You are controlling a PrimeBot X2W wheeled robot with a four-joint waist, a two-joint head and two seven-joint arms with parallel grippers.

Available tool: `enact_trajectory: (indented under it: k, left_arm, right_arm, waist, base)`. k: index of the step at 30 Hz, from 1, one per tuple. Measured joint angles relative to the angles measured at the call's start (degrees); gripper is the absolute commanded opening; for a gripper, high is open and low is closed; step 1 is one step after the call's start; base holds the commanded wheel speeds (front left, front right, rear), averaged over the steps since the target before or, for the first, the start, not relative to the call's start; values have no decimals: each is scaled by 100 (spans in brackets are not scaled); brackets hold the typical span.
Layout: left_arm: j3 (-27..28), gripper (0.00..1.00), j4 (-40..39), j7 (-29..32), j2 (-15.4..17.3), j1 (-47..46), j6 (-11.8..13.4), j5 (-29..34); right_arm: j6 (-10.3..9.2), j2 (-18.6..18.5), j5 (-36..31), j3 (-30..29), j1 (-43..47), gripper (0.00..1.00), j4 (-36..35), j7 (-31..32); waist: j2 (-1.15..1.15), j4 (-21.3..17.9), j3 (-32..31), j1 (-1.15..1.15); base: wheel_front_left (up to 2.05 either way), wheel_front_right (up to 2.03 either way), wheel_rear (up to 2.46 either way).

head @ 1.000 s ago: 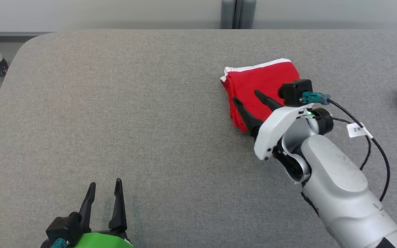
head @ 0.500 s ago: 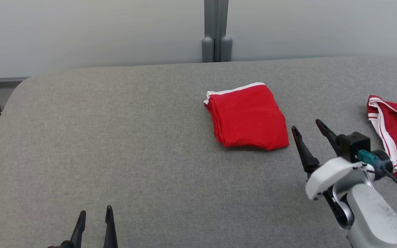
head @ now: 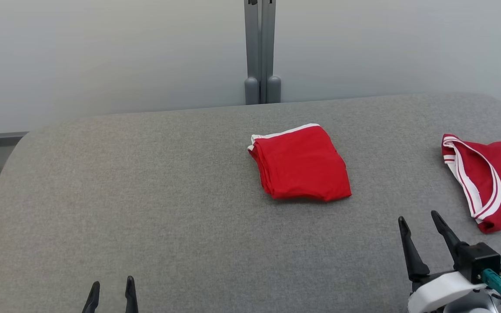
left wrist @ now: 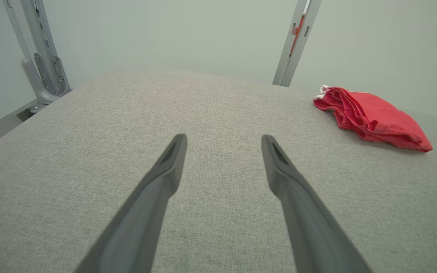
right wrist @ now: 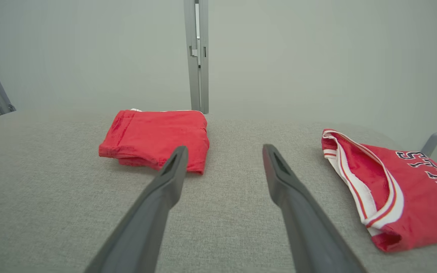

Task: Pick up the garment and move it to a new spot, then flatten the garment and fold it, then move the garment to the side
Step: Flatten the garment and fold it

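Note:
The garment point(head: 302, 163) is a red piece with a white trim, folded into a compact rectangle and lying flat on the grey padded table point(head: 146, 195), right of centre. My right gripper point(head: 419, 216) stands open and empty at the lower right, well short of the garment, fingers pointing up the view. The right wrist view has the garment point(right wrist: 157, 136) ahead and to the left of the open right gripper point(right wrist: 225, 148). My left gripper point(head: 112, 282) is open at the bottom left. From the left wrist, the open left gripper point(left wrist: 224, 138) is empty, with the garment point(left wrist: 374, 119) far right.
A second red jersey point(head: 489, 182) with white-striped edging and dark lettering lies at the table's right edge, close beside my right gripper; the same jersey point(right wrist: 404, 189) is in the right wrist view. A grey post point(head: 259, 52) stands behind the table against a pale wall.
My right gripper, open over the folded garment a second ago, has pulled back toward the lower right, clear of it. The head camera has tilted up. The garment lies where it was.

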Motion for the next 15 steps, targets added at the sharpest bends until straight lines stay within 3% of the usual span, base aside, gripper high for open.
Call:
enact_trajectory:
  k: [15]
  left_arm:
    - [-67, 100, -49, 0, -1, 1, -103, 131]
  right_arm:
    - [0, 223, -94, -205, 374, 100, -96, 0]
  waist:
    - [0, -130, -30, 0]
  base:
    - [0, 0, 0]
